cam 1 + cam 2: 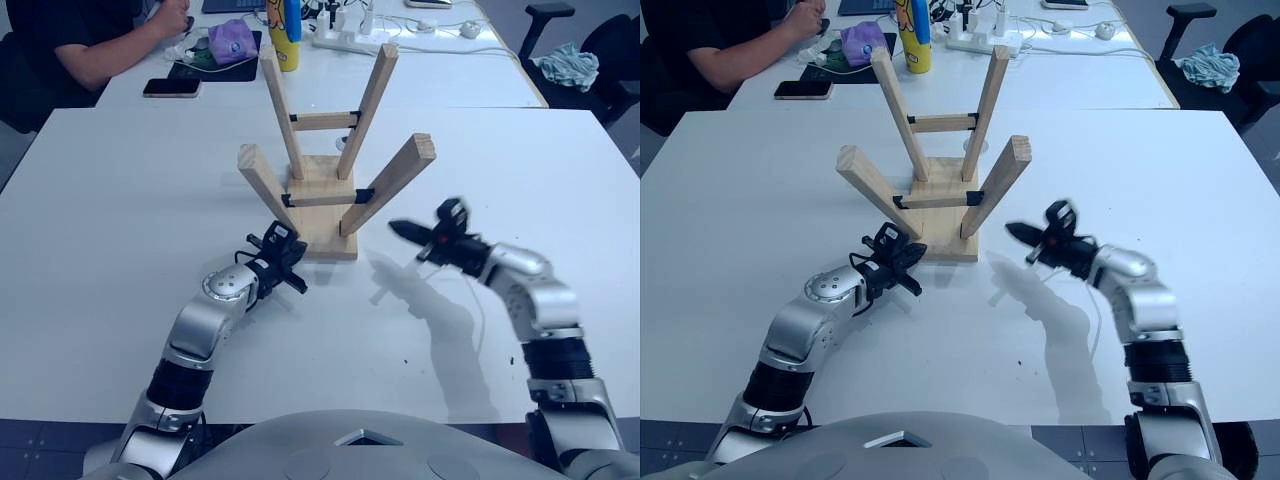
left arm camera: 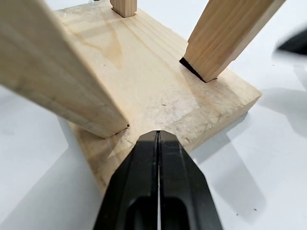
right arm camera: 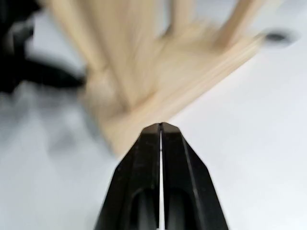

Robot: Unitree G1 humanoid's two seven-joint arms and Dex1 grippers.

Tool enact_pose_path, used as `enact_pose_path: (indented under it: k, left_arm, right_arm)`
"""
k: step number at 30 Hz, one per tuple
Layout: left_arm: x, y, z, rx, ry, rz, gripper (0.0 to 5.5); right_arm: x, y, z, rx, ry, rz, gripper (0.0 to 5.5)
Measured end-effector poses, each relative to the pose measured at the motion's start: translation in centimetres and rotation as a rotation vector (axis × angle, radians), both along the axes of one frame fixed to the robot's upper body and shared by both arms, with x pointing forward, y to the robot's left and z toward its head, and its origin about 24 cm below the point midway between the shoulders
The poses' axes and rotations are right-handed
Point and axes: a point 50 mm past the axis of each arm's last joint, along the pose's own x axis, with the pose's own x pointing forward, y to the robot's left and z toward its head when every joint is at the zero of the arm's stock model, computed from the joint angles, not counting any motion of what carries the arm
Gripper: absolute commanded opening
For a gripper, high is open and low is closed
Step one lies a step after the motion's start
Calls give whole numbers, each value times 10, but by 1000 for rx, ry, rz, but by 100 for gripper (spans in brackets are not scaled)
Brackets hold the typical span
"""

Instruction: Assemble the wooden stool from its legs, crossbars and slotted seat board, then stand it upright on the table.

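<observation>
**Left eye view: stool inverted mid-table**

Wooden stool [image 1: 325,190] rests on its seat board [image 1: 322,228], legs [image 1: 372,95] up, on the table [image 1: 120,200]. Left gripper [image 2: 157,136], fingers pressed together, points at the board's near edge. Right gripper [image 1: 400,229], likewise pressed together, hovers near its right edge.

Bright, even light covers the table [image 1: 120,220]. The stool [image 1: 318,178] throws only a soft, pale shadow.

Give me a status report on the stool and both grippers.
Left gripper shut, empty, at near edge of seat board. Right gripper shut, empty, just right of the stool. Stool assembled but upside down, legs up. Nothing between grippers and stool.
</observation>
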Motion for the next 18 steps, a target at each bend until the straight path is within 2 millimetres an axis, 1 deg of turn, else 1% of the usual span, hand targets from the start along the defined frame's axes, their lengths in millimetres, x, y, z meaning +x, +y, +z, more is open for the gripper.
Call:
enact_pose_path:
  k: [2, 5, 6, 8, 10, 12, 14, 16, 17, 18]
  left_arm:
    - [-1, 1, 0, -3, 1, 7, 0]
    - [-2, 3, 0, -12, 5, 13, 0]
    - [-2, 3, 0, -15, 5, 15, 0]
    - [-2, 4, 0, -21, 7, 18, 0]
    - [-2, 4, -1, -24, 12, 20, 0]
    - [-2, 4, -2, -28, 19, 18, 0]
    - [-1, 4, -3, -29, 22, 17, 0]
    - [-1, 4, -3, -33, 25, 16, 0]
    - [-1, 4, -3, -34, 24, 15, 0]
    - [0, 4, -2, -36, 19, 14, 0]
  right_arm:
    - [7, -3, 28, 122, -34, 1, 0]
    - [19, -4, 83, 330, -120, 28, 0]
    - [22, -5, 107, 407, -172, 40, 0]
    - [22, -1, 141, 526, -239, 77, 0]
    - [19, 9, 173, 664, -289, 138, 0]
    - [14, 17, 192, 744, -313, 188, 0]
    - [12, 23, 195, 796, -292, 195, 0]
    - [9, 33, 189, 782, -262, 216, 0]
    - [7, 42, 180, 731, -234, 228, 0]
    - [5, 59, 156, 637, -144, 238, 0]
